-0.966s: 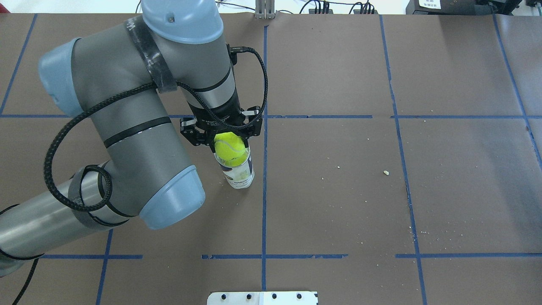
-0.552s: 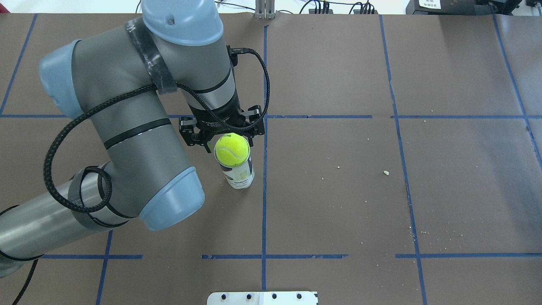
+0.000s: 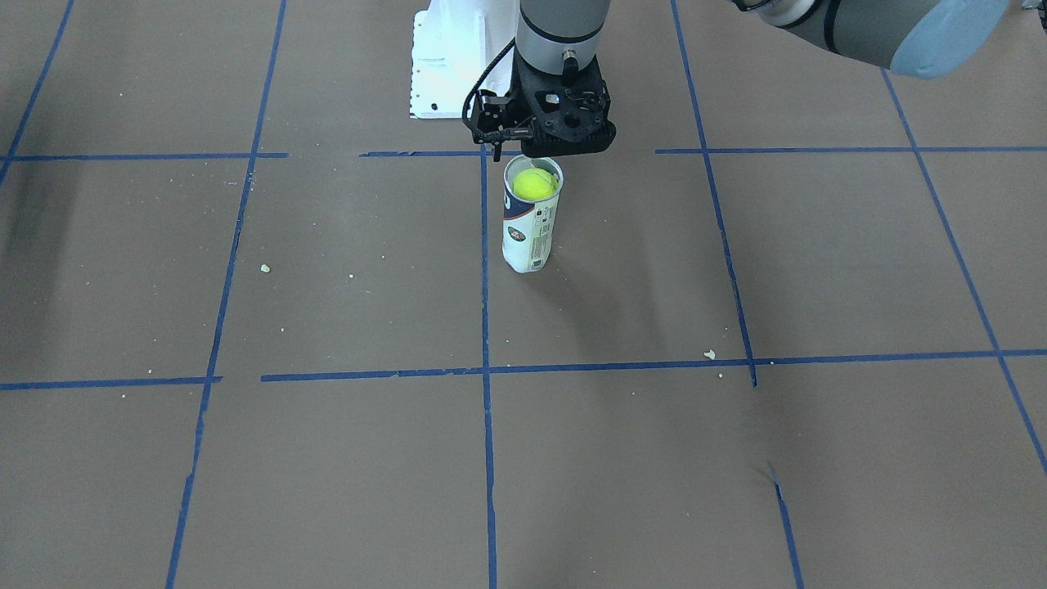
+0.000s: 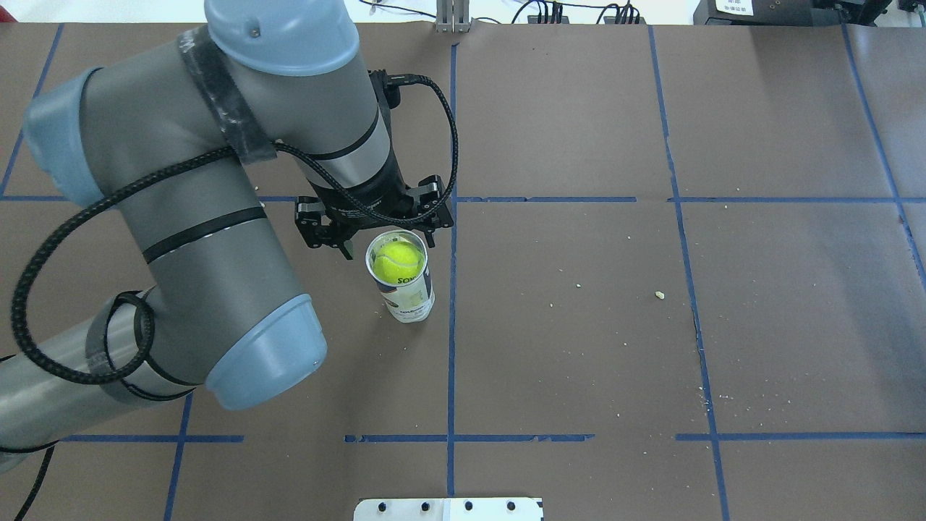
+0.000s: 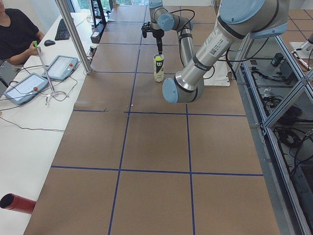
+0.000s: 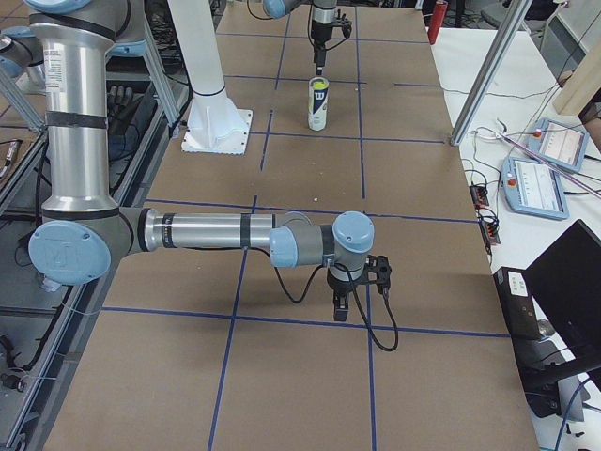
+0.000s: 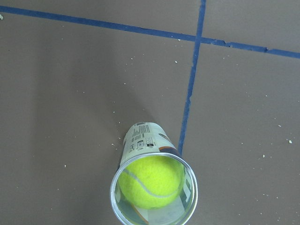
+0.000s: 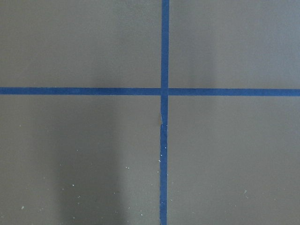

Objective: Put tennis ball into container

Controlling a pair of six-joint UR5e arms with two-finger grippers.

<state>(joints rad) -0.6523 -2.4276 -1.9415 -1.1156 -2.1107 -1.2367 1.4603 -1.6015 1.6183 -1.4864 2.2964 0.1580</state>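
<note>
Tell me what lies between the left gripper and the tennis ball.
Nothing solid. In the front-facing view the left gripper hangs above the container, and only the tube's open rim comes between it and the tennis ball inside.

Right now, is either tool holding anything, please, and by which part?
The left tool is open above the tube, holding nothing; the ball lies inside. The right tool: holding nothing; whether it is open, cannot tell.

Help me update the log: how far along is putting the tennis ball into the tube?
Done: the fuzzy yellow-green tennis ball sits inside the tall clear plastic tube with the printed label, just under its silvery rim, and the tube stands upright. In hand: nothing; the left gripper hangs open just above the tube, apart from the ball. Left: probably only backing the gripper away.
</note>
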